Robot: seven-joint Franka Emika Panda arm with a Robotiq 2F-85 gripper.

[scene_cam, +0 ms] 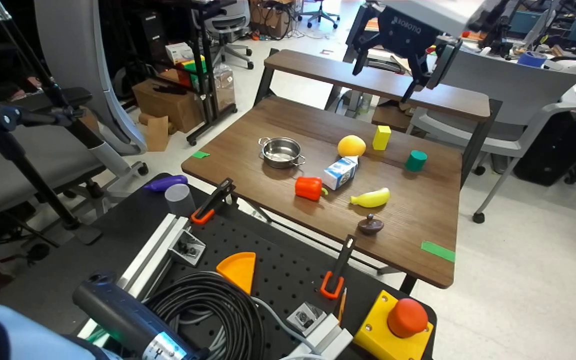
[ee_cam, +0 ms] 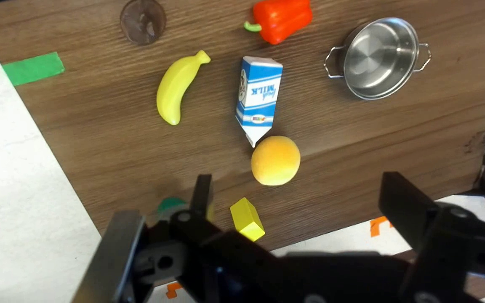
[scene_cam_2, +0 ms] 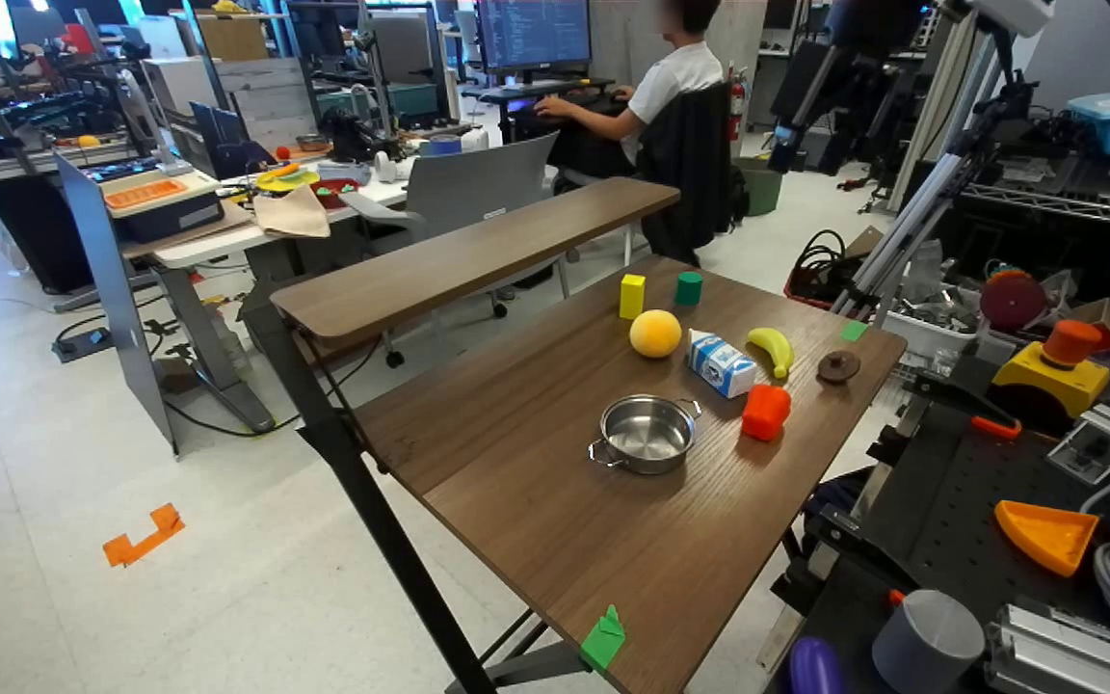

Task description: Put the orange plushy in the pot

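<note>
The orange plushy is a round yellow-orange ball on the wooden table, seen in both exterior views and the wrist view. It lies at the peaked end of a milk carton. The pot is shallow silver metal with two wire handles. It stands upright and empty on the table, also seen in an exterior view and the wrist view. My gripper is open and empty, high above the table's shelf side. In the wrist view its fingers are wide apart, with the plushy well below.
The milk carton, red pepper, banana, brown round object, yellow block and green cylinder lie around the plushy. A raised wooden shelf runs along one table side. A black pegboard bench adjoins the opposite side.
</note>
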